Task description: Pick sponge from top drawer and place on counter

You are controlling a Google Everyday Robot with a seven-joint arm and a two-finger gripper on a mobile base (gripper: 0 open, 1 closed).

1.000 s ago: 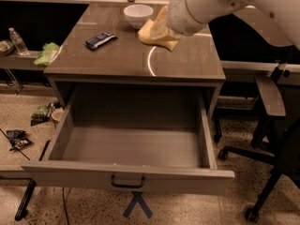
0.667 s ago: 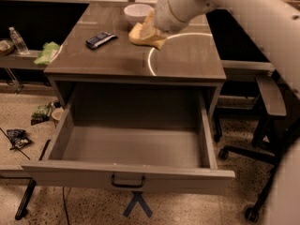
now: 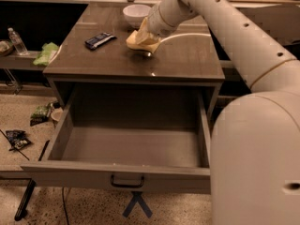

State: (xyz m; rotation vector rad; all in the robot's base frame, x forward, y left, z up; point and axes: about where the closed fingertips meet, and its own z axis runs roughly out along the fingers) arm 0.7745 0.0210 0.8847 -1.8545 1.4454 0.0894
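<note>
The top drawer is pulled fully open, and its inside shows nothing in it. Its dark bar handle is at the centre of the front. The yellow sponge is at the back middle of the counter, low over or touching the surface, beside the white arc. My gripper is at the end of the arm reaching in from the right, opening at the sponge's upper edge. The arm and sponge mostly hide its fingers.
A white bowl stands just behind the sponge. A dark packet lies on the counter's left. The lower side shelf at left holds a green cloth and a water bottle. Wrappers lie on the floor.
The arm has carried the sponge left and lower, from the counter's right side toward the bowl at the back middle. The view has not shifted.
</note>
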